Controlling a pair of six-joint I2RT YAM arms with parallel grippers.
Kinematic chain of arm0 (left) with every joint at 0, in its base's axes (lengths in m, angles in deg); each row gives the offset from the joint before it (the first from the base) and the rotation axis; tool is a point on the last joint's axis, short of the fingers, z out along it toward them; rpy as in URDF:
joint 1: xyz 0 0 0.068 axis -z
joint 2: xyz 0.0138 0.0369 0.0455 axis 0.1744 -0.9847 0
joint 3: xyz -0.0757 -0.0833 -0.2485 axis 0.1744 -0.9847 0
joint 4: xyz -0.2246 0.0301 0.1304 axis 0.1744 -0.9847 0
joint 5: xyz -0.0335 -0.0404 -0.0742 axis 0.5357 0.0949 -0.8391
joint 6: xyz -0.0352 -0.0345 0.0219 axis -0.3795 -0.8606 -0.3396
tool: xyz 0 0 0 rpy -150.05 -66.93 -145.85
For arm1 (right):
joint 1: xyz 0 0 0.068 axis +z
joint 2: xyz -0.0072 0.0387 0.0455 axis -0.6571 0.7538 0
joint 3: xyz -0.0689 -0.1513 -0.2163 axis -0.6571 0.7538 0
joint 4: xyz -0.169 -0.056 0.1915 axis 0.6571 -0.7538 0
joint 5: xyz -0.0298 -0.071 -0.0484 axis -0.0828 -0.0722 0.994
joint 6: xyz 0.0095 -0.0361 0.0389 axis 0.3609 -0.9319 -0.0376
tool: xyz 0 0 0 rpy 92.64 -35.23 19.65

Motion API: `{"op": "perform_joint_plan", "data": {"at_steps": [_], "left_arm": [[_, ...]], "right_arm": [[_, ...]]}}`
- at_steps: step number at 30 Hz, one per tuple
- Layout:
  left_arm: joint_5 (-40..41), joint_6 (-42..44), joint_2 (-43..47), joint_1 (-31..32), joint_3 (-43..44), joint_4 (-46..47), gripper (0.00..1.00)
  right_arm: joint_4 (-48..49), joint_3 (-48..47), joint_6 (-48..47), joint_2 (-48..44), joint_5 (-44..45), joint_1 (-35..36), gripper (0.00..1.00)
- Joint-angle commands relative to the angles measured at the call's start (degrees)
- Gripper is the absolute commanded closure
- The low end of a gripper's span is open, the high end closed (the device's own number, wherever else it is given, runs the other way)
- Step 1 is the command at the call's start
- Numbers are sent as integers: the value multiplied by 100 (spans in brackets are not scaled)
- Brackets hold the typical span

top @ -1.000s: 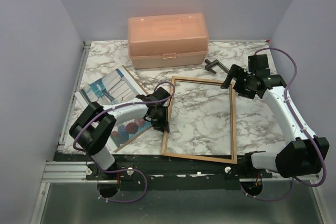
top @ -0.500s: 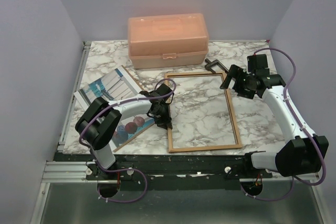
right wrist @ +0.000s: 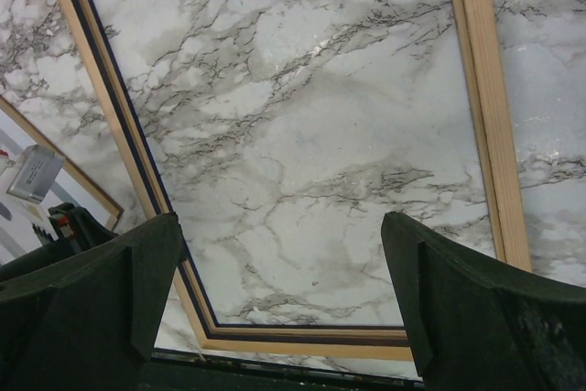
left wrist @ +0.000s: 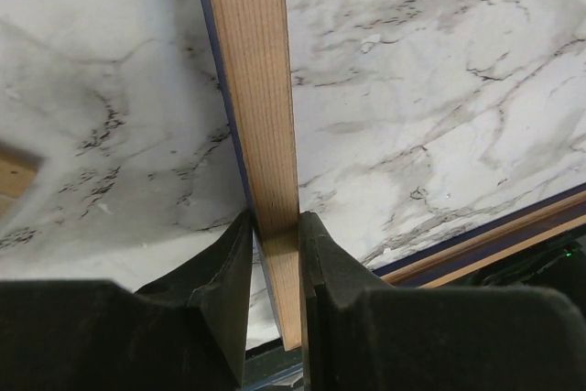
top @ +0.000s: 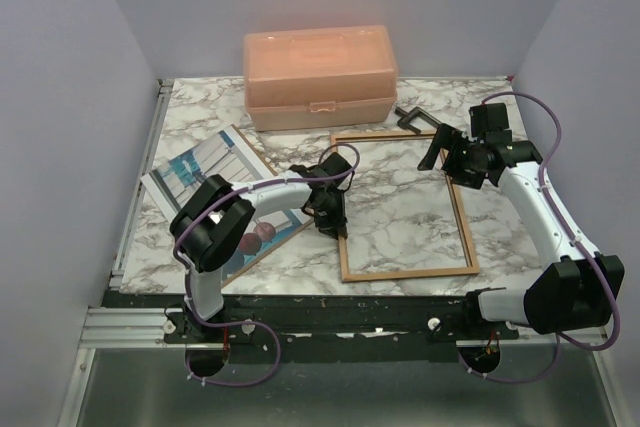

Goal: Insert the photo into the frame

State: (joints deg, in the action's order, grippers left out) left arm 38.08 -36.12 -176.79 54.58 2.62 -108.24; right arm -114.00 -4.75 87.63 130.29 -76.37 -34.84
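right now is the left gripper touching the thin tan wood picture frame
Touching: left wrist view shows the left gripper clamping the frame between both fingers.

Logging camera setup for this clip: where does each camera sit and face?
Top external: above and behind the robot, looking down on the table; left gripper pinches the frame, right gripper hangs open.
Left wrist: looks down past its own jaws at the frame's wooden rail.
Right wrist: looks down between its own open jaws into the frame.
All three share the frame.
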Motion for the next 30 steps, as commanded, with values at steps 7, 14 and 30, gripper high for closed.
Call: {"op": "perform_joint_plan", "data": {"at_steps": [7,14,30], "left_arm": [[223,658,-345,176,200,295,100],[173,410,-447,184,187,60,100],[787,434,886,188,-189,100,39]], "right_arm": [[137,5,-41,42,-176,-18,0],[184,75,-10,43,-244,-18,0],[289,177,-25,-53,-497,-18,0]]}}
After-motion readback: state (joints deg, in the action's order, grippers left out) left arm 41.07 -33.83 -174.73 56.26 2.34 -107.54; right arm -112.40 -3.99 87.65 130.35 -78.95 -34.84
